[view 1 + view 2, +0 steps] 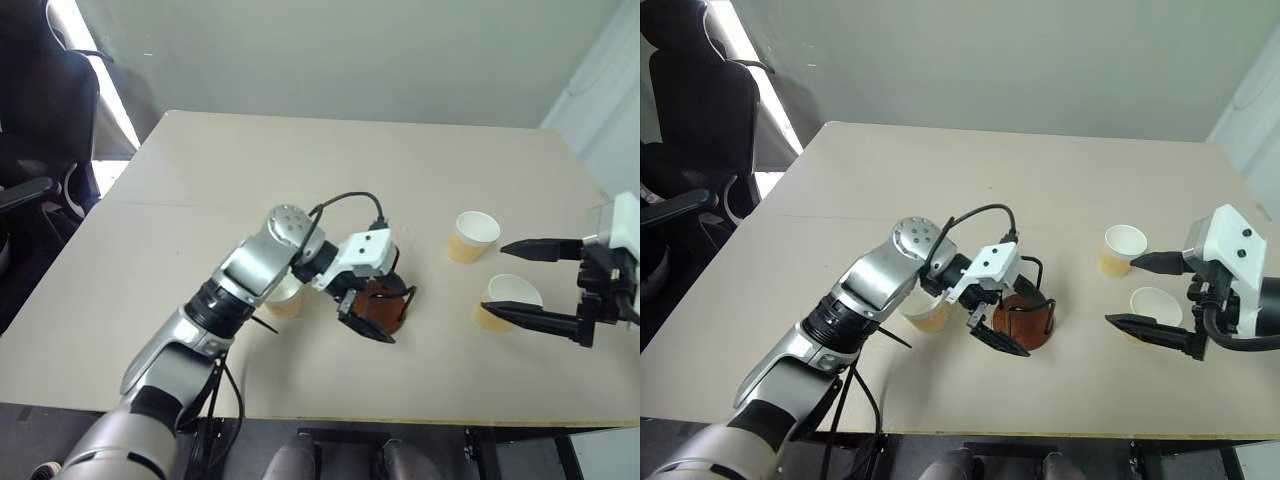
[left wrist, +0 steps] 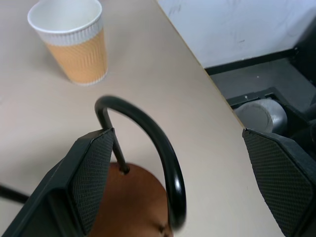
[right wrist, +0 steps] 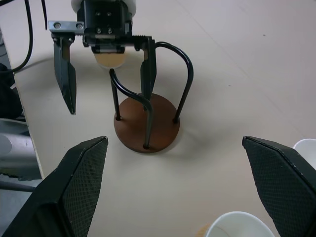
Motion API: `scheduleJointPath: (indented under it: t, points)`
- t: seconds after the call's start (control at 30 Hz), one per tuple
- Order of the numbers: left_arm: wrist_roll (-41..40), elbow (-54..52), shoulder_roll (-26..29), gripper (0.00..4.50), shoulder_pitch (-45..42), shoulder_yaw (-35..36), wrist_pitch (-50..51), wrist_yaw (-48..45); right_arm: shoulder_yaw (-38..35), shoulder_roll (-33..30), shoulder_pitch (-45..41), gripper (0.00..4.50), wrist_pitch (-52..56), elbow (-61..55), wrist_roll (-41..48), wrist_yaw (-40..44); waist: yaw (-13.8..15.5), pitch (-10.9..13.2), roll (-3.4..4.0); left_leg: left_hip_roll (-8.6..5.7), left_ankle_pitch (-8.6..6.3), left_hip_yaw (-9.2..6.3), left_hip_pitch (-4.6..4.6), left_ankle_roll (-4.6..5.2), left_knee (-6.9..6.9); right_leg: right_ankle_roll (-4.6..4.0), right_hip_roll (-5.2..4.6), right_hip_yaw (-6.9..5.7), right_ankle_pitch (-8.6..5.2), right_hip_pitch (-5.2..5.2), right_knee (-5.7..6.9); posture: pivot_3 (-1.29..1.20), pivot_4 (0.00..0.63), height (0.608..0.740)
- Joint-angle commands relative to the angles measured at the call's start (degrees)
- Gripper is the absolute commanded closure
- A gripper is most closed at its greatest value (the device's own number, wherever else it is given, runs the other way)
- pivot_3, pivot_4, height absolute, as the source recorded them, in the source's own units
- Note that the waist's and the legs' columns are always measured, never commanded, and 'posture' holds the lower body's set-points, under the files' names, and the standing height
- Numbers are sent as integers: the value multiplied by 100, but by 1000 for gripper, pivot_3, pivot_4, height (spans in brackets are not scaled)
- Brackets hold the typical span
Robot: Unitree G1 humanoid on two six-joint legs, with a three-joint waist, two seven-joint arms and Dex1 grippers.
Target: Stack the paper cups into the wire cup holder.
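**An office or lab room**

A plain beige desk stands against a bare pale wall. A black office chair sits beyond the left tool, on its far left side, beside a bright strip of window light.

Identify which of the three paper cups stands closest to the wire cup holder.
The cup standing just to the left of the wire cup holder, partly hidden under the left arm. The other two cups stand well off to the right, near the right pincer.
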Motion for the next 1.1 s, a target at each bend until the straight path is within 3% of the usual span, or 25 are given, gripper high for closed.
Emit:
scheduleJointPath:
  t: [0.03,0.4,0.67,1.1]
  points:
    - [-35,-284,124,62,-47,207,-37,51,-25,-117,-80,0,-108,0,-25,-21,0,0,0,0,0,0,0,0,1,0,0,0,0,0,0,0,150,740]
    - [-118,-559,437,62,-71,798,-77,518,321,-139,-250,0,-356,183,-217,-32,-1,0,0,-1,0,0,0,2,3,3,0,1,1,0,-1,0,150,740]
    - [-564,-660,739,62,-154,1599,336,806,512,-218,-575,0,-631,576,-537,-43,-12,0,0,0,-1,1,0,3,3,3,0,2,1,0,-1,0,150,740]
    - [-1027,-131,1432,62,-425,2310,738,804,2779,-172,-2650,0,-2233,2867,-2239,569,-45,0,1,-2,-4,0,-2,12,2,6,-4,1,3,-4,-3,0,150,740]
